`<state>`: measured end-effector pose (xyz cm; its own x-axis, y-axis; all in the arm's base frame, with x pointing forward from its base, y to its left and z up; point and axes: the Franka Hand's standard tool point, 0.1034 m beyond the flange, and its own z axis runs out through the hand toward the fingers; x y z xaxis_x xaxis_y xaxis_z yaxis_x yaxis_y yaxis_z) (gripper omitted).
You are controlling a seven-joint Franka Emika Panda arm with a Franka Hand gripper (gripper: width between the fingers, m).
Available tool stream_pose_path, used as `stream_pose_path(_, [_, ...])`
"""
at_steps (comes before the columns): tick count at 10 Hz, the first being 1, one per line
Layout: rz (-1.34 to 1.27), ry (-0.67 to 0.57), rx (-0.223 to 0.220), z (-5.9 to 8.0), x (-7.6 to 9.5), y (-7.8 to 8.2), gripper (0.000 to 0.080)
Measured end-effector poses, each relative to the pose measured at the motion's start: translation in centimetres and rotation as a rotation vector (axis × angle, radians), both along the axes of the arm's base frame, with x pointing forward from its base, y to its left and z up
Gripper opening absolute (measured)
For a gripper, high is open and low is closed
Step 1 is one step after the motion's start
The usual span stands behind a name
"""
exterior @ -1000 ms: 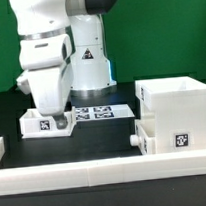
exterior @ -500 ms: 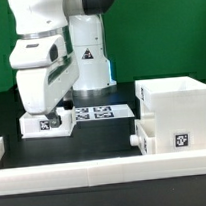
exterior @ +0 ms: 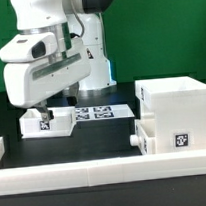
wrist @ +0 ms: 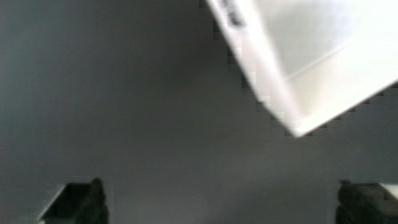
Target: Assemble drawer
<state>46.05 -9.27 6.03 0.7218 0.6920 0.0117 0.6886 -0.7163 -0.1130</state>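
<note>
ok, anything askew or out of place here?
Nothing damaged or spilled. One oddity: in the wrist view the loose tray sits diagonal to the open gripper, off to one side, not between the fingers. Housing and second tray look square.

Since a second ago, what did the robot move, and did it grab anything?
The arm's wrist turned, low over the small tray. The gripper is open, and it took hold of nothing. The small tray, the housing, the other tray beside it and the marker board stayed where they were.
</note>
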Motion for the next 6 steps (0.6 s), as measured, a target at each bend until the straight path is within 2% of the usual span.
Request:
stream_pose_path(2, [-0.146,0.007,-0.007,0.1,-2.4,0.0,0.0649])
stream_pose_path(6, [-0.437,0.033,-0.012,0.0,-2.0,0.4,0.0649])
